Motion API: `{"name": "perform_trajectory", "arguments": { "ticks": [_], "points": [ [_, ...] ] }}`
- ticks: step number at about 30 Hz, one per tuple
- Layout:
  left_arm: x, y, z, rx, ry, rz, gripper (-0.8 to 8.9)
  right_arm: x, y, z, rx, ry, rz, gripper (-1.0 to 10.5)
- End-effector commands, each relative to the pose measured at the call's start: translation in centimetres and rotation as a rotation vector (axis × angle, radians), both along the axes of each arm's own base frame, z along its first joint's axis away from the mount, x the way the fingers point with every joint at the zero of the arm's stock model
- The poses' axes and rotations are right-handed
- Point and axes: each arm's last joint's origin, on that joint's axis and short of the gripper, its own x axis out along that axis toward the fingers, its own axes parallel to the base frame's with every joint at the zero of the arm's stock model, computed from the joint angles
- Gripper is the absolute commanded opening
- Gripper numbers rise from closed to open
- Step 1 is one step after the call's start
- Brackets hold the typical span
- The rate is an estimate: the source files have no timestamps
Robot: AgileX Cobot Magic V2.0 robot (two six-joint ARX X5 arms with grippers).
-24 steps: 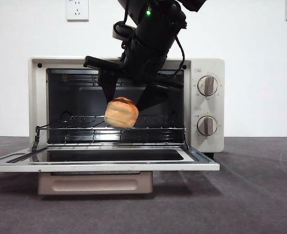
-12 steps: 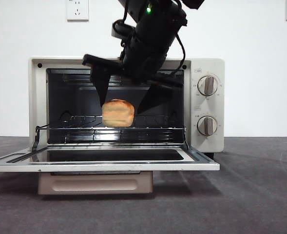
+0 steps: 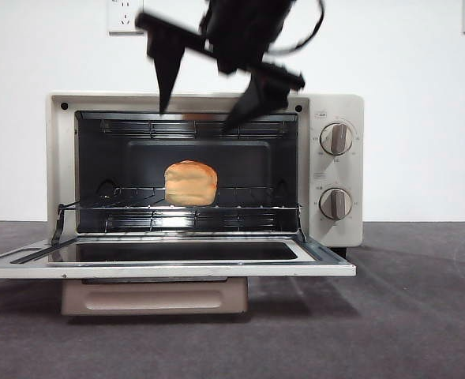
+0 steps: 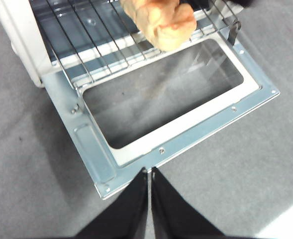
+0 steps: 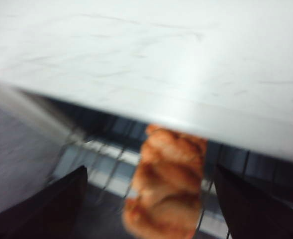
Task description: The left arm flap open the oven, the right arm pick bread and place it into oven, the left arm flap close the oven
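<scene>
- Bread (image 3: 190, 182) sits on the wire rack (image 3: 240, 207) inside the oven (image 3: 339, 170), a little to the handle-free left of the cavity's middle in the front view, resting on its own with nothing touching it.
- Right gripper (image 3: 204, 118) hangs above the oven's top edge, jaws spread wide and empty; the bread lies below the gap between them, well apart from both tips.
- From the right wrist camera, blurred by motion, the bread (image 5: 168, 181) shows between the two dark jaws, under the pale slab of the oven's top, with rack wires faint behind it.
- Oven door (image 3: 169, 260) is folded down flat and fully open, its glass pane facing up, the beige handle (image 3: 155, 298) showing beneath its front edge.
- Left gripper (image 4: 149, 174) has its jaws pressed together with only a thin slit between them, holding nothing; the tips sit just off the door's outer metal edge (image 4: 186, 142), near one corner.
- Ahead of those closed jaws, across the door's glass, the bread (image 4: 161, 22) lies on the rack (image 4: 86, 45) at the cavity's mouth, knobbly crust up.
- Two round knobs (image 3: 336, 138) stand on the oven's right panel, one above the other.
- Grey cloth (image 3: 406, 316) covers the table under the oven; a white wall (image 3: 406, 55) with a socket (image 3: 125, 14) is behind.
</scene>
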Motion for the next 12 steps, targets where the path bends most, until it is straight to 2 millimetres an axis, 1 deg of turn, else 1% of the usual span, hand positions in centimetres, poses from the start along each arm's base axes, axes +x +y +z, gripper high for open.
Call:
{"name": "perform_trajectory", "arguments": {
  "ticks": [1,6,9,12],
  "points": [
    [0.1,-0.1,0.2,0.001,-0.014,-0.008,0.16,-1.3,-0.3,2.0,-0.036,-0.057,0.068,4.1],
    [0.1,-0.1,0.2,-0.001,-0.019,-0.008,0.16,-3.7,-2.9,4.9,-0.148,-0.121,0.155,4.0],
    [0.2,-0.2,0.4,-0.008,-0.032,-0.007,0.16,-5.0,-4.7,6.0,-0.209,-0.130,0.188,4.0],
    [0.3,-0.2,0.4,-0.013,-0.041,-0.007,0.16,-6.3,-6.3,6.7,-0.228,-0.120,0.209,4.0]
  ]
}}
